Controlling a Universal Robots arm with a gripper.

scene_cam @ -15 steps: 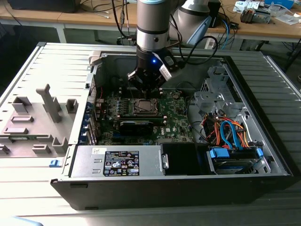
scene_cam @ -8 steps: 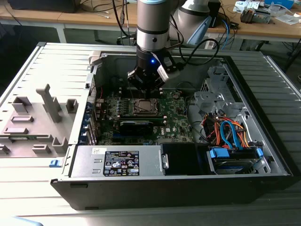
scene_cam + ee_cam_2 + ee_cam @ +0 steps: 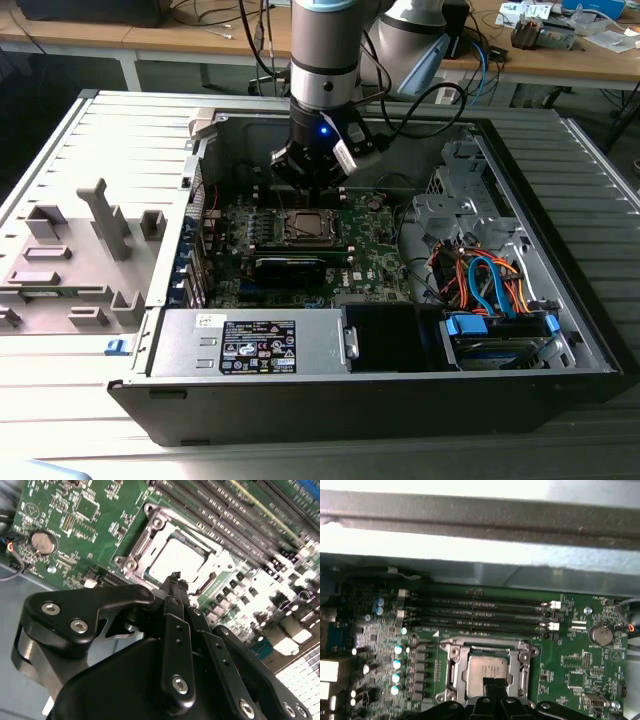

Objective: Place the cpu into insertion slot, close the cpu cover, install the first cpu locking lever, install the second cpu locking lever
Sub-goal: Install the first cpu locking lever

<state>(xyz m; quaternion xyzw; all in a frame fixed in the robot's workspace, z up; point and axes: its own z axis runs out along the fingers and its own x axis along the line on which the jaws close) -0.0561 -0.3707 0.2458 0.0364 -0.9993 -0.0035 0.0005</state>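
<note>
A robotics or electronics lab: an opened computer case (image 3: 400, 330) lies on a slatted grey desk (image 3: 60, 160), with wooden workbenches (image 3: 560, 60) carrying cables (image 3: 480, 50) and parts behind.

Arm (image 3: 322, 60) points down, end effector (image 3: 175, 580) fingers pressed together

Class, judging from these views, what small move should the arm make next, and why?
Probably lower slightly: the tool looks shut and hovers at the edge of the cpu cover, which lies down over the cpu seated in the insertion slot.
</note>
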